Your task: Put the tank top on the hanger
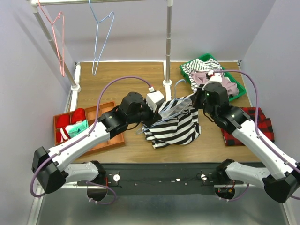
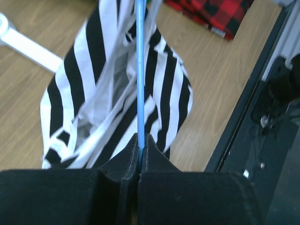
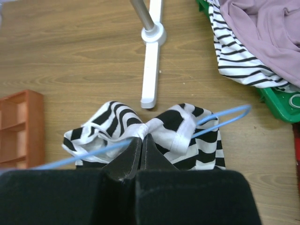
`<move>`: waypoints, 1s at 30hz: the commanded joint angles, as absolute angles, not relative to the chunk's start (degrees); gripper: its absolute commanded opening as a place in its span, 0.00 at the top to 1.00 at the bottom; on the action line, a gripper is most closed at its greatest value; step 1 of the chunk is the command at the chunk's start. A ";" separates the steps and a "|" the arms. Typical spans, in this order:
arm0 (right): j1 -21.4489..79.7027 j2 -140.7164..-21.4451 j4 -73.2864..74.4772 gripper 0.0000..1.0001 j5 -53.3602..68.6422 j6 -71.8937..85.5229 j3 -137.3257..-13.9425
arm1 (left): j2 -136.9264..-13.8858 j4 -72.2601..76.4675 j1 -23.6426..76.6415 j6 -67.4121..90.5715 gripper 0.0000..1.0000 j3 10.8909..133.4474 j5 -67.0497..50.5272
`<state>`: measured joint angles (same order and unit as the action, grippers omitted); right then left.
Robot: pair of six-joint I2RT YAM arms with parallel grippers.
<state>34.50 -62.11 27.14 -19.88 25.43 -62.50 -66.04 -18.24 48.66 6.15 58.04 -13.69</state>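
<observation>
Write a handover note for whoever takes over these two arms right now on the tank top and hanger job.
Left gripper: shut on the hanger wire.
Right gripper: shut on a bunched, white-edged fold of the tank top.
Where: both things are held together between the two arms, the top hanging in a bundle.
Done: the blue wire runs through the top, with one end poking out past a strap.
Left: spread the straps over both hanger shoulders. It cannot be told whether either strap is seated yet. Then release.
</observation>
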 commanded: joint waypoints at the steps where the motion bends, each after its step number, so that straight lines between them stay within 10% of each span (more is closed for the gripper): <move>1: 34.54 -59.15 27.33 0.99 -17.93 27.16 -60.91 | -70.73 -2.91 45.97 9.05 1.00 58.09 -22.49; 7: 34.63 -58.36 28.21 0.91 -20.74 28.11 -60.73 | -75.40 1.48 45.79 8.00 1.00 59.33 -26.37; 12: 34.54 -52.57 24.35 0.50 -18.47 26.81 -56.53 | -79.10 3.60 45.09 8.44 1.00 60.90 -28.21; 30: 34.54 -55.27 5.54 0.48 -12.73 17.05 -52.03 | -87.10 -3.25 44.65 5.45 1.00 68.20 -29.97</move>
<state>34.50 -51.99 10.20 -9.65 20.86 -51.35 -86.48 -2.72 44.73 6.85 65.69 -27.07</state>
